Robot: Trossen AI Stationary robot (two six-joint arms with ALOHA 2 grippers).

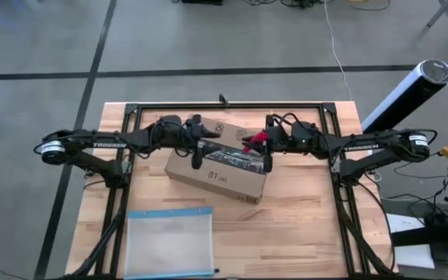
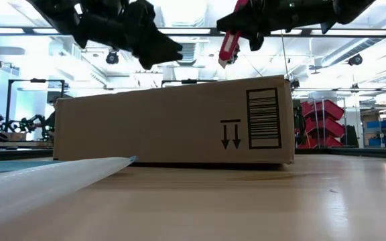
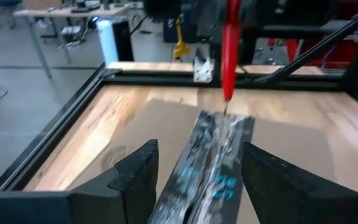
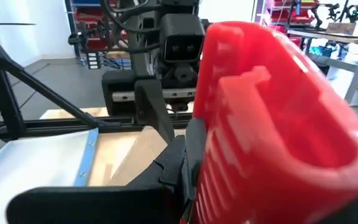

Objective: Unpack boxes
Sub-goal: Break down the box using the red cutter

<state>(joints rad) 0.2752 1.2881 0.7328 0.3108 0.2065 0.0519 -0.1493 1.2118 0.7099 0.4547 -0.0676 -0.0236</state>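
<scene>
High view: overhead, straight down on the table (image 1: 302, 225), both arms and surrounding floor. Low view: table-top height, level, close to the box (image 2: 173, 124), room behind. Left wrist view: looks forward along the box top (image 3: 166, 124). Right wrist view: very close on the red tool (image 4: 272, 124). All four share the box area.

— anything readable here?
— yeah, "TROSSEN" in white on both arms, left arm (image 1: 106, 143) and right arm (image 1: 360, 145). The box (image 1: 220, 173) top has "81" printed, below the jaws; its side shows a barcode (image 2: 263, 118) and two down arrows (image 2: 230, 134).
</scene>
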